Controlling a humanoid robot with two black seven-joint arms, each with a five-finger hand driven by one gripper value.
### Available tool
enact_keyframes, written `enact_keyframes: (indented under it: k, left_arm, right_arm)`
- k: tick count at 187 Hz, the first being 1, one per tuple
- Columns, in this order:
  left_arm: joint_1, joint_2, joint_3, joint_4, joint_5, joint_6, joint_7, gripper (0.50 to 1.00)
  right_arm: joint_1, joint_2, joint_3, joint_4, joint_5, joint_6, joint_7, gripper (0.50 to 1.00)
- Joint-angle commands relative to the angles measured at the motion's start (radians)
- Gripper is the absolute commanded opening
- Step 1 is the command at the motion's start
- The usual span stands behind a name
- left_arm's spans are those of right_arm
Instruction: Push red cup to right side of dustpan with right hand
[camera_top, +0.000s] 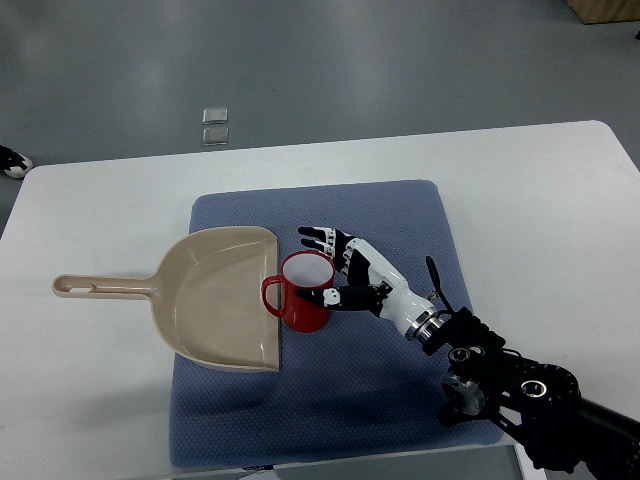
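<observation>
A red cup (300, 290) with a white inside stands upright on the blue mat (400, 210), its handle pointing left and touching the open front edge of the beige dustpan (215, 295). My right hand (330, 268) comes in from the lower right. Its fingers (322, 238) are spread flat along the cup's far right rim and the thumb lies against the cup's near right side. The hand rests against the cup without closing round it.
The dustpan's long handle (100, 288) points left over the white table (560, 200). Two small clear squares (215, 125) lie on the floor beyond the table. A shoe tip (12, 160) shows at the left edge.
</observation>
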Motion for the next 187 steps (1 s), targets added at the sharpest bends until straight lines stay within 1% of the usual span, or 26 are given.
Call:
enact_keyframes:
  k: [1,187]
  left_arm:
    - [0.0,0.0,0.0,0.0,0.0,0.0,0.0,1.0]
    - [0.0,0.0,0.0,0.0,0.0,0.0,0.0,1.0]
  right_arm:
    - [0.0,-0.003,0.0,0.002,0.0,0.0,0.0,0.926]
    - [0.02,-0.023,0.0,0.01,0.002,-0.002,0.0,0.926]
